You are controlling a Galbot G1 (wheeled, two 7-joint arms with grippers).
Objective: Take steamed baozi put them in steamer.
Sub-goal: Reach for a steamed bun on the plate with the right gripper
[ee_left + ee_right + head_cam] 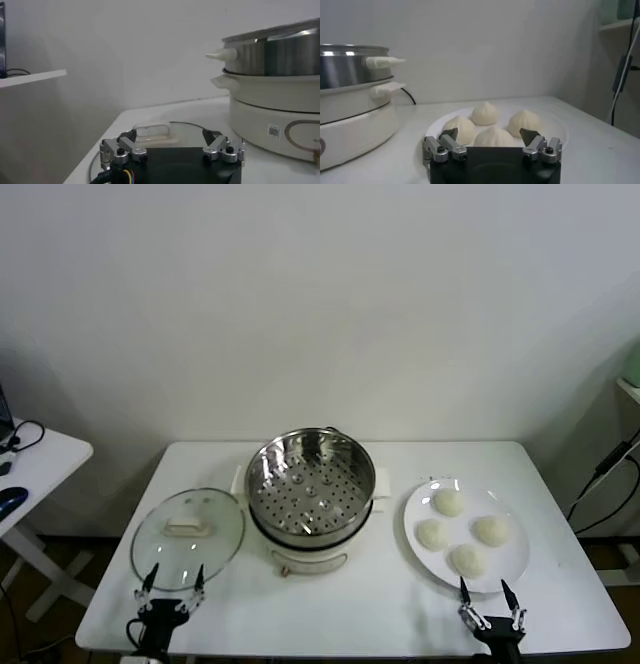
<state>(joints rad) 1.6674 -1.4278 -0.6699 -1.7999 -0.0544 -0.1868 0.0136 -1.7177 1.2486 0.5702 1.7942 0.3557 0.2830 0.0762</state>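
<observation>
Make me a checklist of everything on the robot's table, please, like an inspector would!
Surface: white table, looks clean.
Job's things: four steamed baozi on a white plate on the right; steamer in the middle, lid off, perforated tray empty.
Clutter: glass lid with white handle, flat on the table, left of the steamer.
Grippers: left gripper open at the near edge by the lid; right gripper open at the near edge by the plate; both hold nothing.
Cables: black cables hang at far right.
Surroundings: plain white wall; side table at left with a cable.
</observation>
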